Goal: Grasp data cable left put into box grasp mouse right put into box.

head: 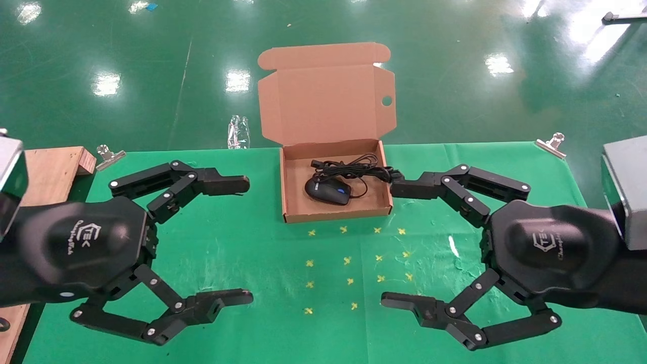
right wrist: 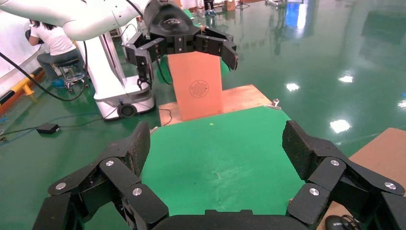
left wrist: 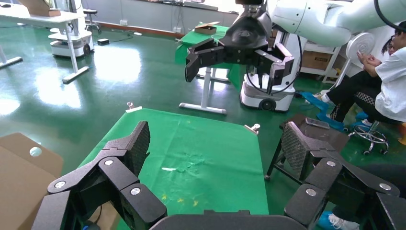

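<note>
Mouse (head: 327, 192) and data cable (head: 354, 167) lie in box (head: 286, 202), frame centre.
Both are light; treat the cable as limp. Left gripper (head: 242, 240) and right gripper (head: 391, 242) fingers are spread, empty.

My left fingers (left wrist: 143, 141) are spread wide over the green bench (left wrist: 210, 143); my right gripper (left wrist: 239, 60) hangs open at three o'clock.

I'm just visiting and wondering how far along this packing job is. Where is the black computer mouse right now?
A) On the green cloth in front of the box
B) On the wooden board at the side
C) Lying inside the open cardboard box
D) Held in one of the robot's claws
C: the mouse lies on the floor of the open box, and both the left end effector and right end effector are open and empty.
</note>
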`<control>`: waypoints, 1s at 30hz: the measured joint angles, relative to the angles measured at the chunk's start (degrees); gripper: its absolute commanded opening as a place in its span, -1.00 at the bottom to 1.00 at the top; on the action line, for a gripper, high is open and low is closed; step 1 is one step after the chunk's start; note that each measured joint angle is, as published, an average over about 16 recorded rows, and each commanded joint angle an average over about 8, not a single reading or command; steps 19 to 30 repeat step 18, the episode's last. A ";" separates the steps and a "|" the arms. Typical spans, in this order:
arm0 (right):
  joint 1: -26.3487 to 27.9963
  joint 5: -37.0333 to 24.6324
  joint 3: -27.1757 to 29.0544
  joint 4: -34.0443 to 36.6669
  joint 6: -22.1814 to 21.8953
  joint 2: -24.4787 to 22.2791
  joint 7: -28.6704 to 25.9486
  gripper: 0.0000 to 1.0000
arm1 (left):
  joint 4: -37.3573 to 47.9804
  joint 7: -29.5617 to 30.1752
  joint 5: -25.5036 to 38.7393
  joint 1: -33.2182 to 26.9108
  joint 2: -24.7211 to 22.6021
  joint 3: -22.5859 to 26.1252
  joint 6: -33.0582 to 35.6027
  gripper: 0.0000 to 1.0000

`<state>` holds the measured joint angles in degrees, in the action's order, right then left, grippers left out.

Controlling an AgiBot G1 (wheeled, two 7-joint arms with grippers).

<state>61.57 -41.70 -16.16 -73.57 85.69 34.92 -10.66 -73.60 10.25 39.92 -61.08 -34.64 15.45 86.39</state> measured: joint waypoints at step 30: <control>0.04 -0.05 -0.01 0.06 -0.04 0.04 0.00 1.00 | 0.03 0.43 1.51 -0.36 -0.29 0.45 -0.54 1.00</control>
